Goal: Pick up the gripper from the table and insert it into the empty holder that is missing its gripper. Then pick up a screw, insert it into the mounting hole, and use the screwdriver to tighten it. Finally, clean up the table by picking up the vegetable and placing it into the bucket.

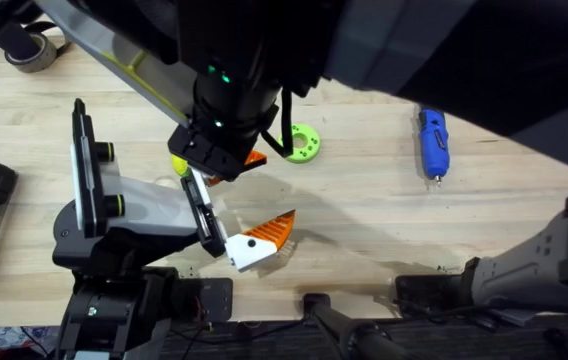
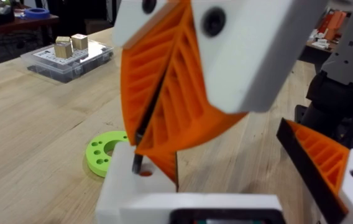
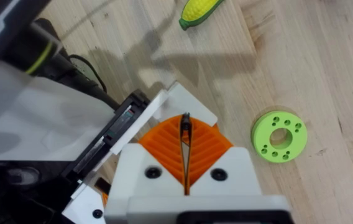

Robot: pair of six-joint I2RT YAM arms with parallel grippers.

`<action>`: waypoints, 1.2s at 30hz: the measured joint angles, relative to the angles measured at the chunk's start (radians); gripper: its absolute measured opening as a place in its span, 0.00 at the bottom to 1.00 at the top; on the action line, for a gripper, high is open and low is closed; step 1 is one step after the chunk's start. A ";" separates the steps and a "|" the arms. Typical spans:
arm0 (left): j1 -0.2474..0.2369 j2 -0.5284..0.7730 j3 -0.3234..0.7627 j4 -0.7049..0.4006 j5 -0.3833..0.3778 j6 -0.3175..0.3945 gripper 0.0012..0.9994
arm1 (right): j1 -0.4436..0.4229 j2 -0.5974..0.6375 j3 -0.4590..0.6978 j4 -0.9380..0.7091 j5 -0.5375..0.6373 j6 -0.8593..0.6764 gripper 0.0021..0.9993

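Right gripper (image 3: 186, 121) is pinching a thin dark screw (image 3: 186, 129) between closed orange pads and is hanging over the holder (image 1: 129, 205), close above its finger bar (image 1: 204, 215). The gripper (image 1: 254, 247) is hovering above the bar's near end, not yet seated. Screw is pointing down, long axis near upright, tip just above and slightly beside an orange-rimmed hole (image 2: 145, 173) in a white block (image 2: 123, 183), likely the mounting hole. Right arm is the nearer one. Next move is hinging on lining tip with hole.

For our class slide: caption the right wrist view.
Gripper pinching a screw beside the holder.
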 joint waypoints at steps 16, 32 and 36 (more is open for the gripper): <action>0.000 0.000 0.000 0.001 0.003 -0.004 0.99 | 0.000 -0.014 0.002 -0.007 0.000 0.000 0.01; 0.000 0.000 0.000 0.001 0.003 -0.004 0.99 | 0.000 -0.051 0.012 -0.038 -0.003 0.000 0.01; 0.000 0.000 0.000 0.001 0.003 -0.004 0.99 | 0.000 -0.051 0.012 -0.038 -0.003 0.000 0.01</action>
